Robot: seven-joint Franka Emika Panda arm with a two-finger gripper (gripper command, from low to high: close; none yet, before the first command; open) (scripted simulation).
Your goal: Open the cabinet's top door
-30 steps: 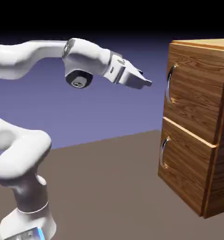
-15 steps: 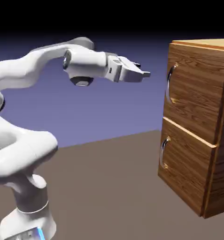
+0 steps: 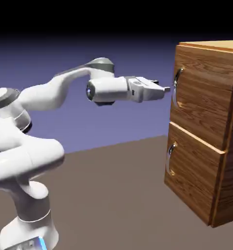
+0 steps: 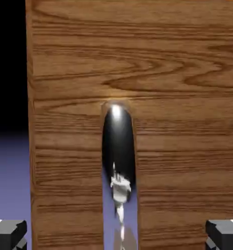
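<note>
The wood-grain cabinet [image 3: 208, 127] stands at the exterior view's right, both stacked front panels shut. On the top door [image 3: 201, 93] a curved silver handle [image 3: 176, 87] runs along its left edge. My gripper [image 3: 166, 90] points level at that handle, just short of it and touching nothing. In the hand view the handle [image 4: 118, 156] stands upright in the middle of the door's wood [image 4: 186, 97]. The two grey fingertips [image 4: 8, 233] sit far apart at the bottom corners, one on each side of the handle. The gripper [image 4: 116, 234] is open, holding nothing.
The lower panel [image 3: 194, 176] carries a like silver handle [image 3: 170, 158] beneath the top door. The brown table [image 3: 113, 195] stretches between my base and the cabinet. My white arm [image 3: 54, 93] arches across the left half of the exterior view.
The hand has dropped, levelled out and moved right toward the top door's handle, closing most of the gap. The jaws stayed open. The cabinet has not moved.
</note>
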